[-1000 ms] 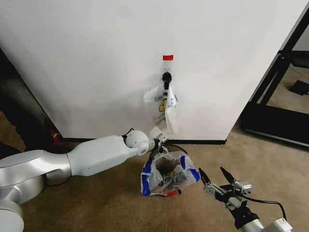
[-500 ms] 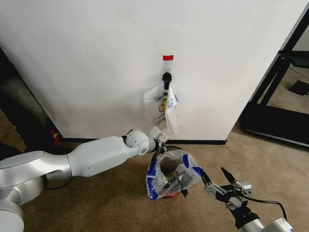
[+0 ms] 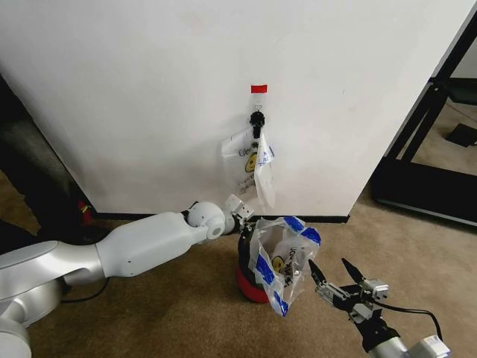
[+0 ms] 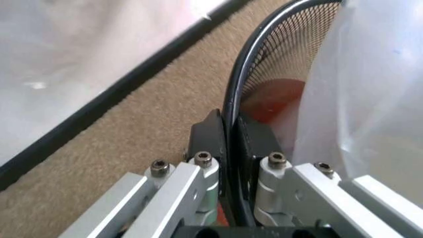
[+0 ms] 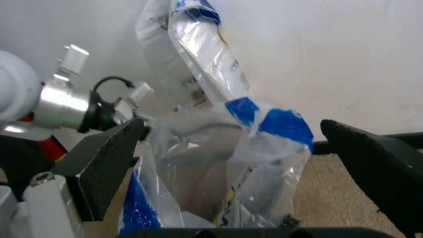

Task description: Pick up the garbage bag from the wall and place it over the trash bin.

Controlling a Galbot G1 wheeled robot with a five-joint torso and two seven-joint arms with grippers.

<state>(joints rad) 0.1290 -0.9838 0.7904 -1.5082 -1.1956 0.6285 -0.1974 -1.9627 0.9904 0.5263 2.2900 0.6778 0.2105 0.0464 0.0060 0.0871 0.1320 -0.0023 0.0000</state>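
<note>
Two pads point(image 4: 210, 136) pinching bin rim point(image 4: 233, 94).

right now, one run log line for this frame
left gripper: shut on trash bin rim | garbage bag: draped on bin | right gripper: open, beside bag

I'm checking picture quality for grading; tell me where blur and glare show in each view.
Head view: evenly lit, sharp; garbage bag shows mild sheen. Left wrist view: left gripper sharp on the trash bin rim, wall hazy. Right wrist view: near right gripper fingers soft and dark.
</note>
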